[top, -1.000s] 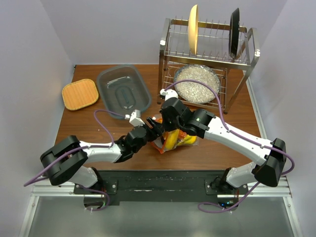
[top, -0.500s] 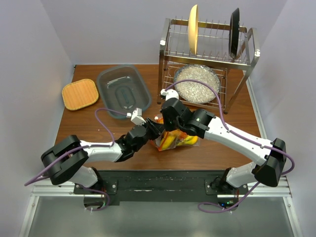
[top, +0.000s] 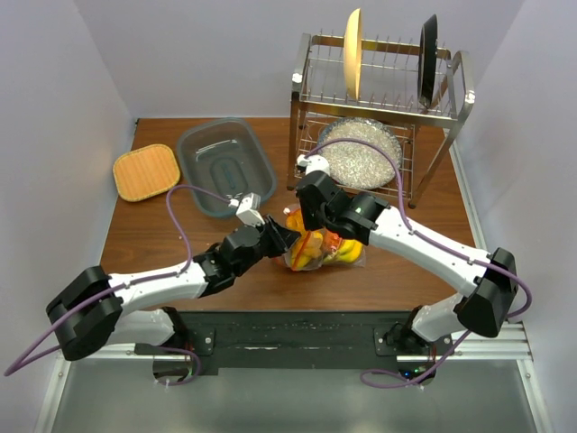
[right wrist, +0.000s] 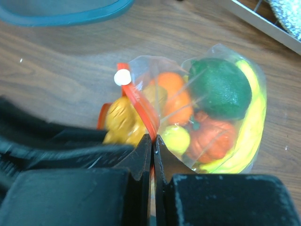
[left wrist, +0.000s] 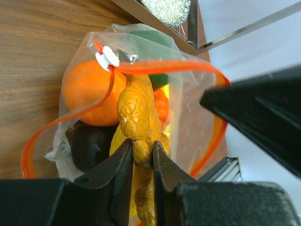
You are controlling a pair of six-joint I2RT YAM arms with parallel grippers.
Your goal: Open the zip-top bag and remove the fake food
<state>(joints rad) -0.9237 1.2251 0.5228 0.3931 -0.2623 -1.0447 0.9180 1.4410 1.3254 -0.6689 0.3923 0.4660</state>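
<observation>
Clear crinkly zip-top bag [top: 329,253], mouth open, on the wooden table [top: 153,236] before the dish rack [top: 297,108].
Left gripper [left wrist: 141,157] clamps a knobbly yellow piece of fake food [left wrist: 135,106] at the mouth; right gripper [right wrist: 153,141] pinches the orange-red zip strip [right wrist: 138,106]. Print on the bag's corner is too small to read.

I see a grey tub [top: 225,168] at upper centre-left of the top view, on the brown table [top: 153,244], with a woven orange mat [top: 146,171] just left of it. At upper right stands a metal rack [top: 297,108]. A yellow plate [top: 352,52] and a black plate [top: 428,59] stand upright on top (both edge-on to me), and a glittery silver plate [top: 360,152] lies low inside.
</observation>
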